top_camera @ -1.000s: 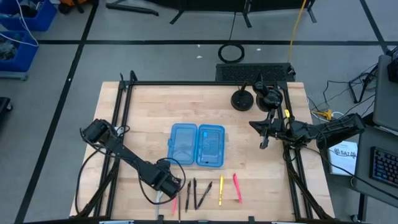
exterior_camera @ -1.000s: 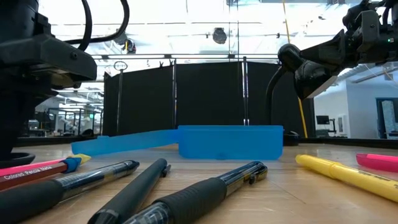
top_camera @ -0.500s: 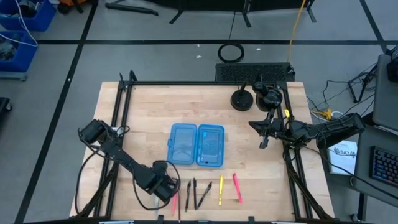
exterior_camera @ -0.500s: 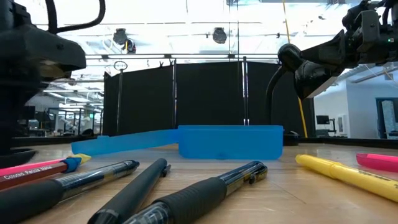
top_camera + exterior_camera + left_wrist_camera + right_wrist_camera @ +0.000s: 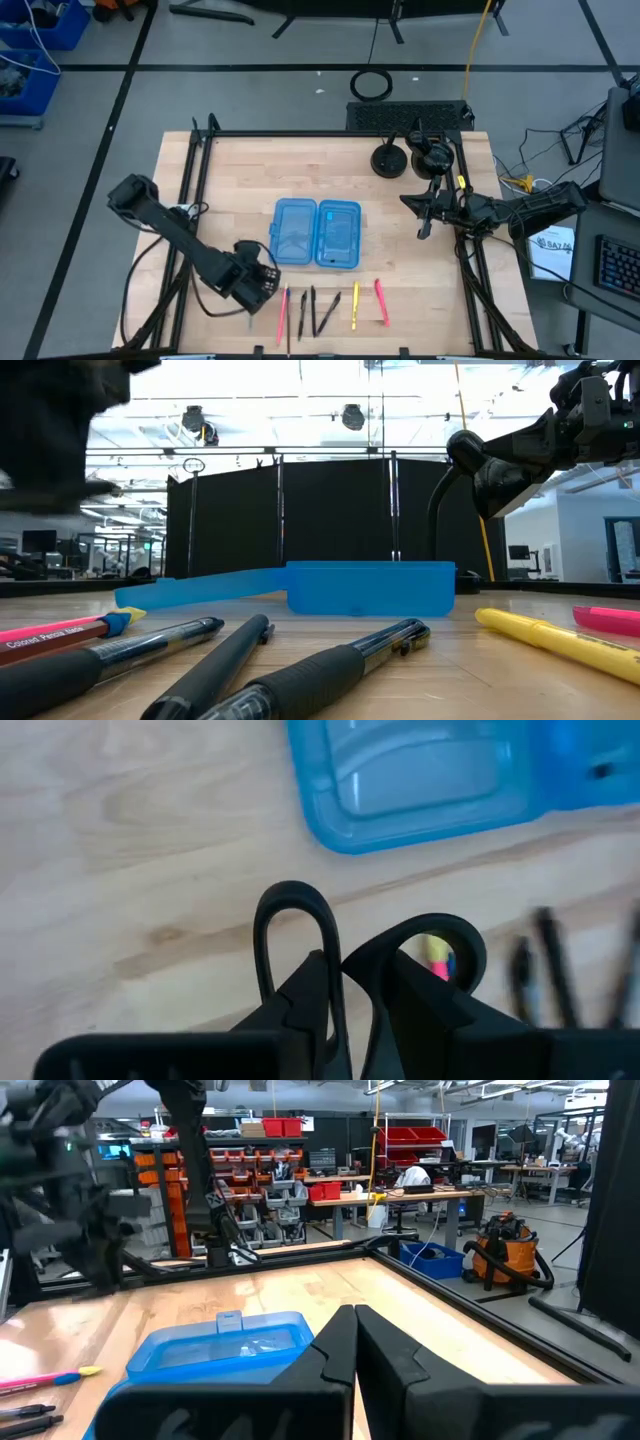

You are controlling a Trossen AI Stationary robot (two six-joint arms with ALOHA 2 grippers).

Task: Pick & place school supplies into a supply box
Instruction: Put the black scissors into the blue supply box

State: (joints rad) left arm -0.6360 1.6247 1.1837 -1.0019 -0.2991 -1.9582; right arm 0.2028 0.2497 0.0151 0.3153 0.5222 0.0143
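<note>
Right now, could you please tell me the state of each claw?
Left claw: closed on what look like small scissors with black loop handles.
Right claw: closed, holding nothing.

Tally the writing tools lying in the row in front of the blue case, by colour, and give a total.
Pink pens: 2
Black pens: 3
Yellow pens: 1
Dark red pencils: 1
Total: 7
</note>
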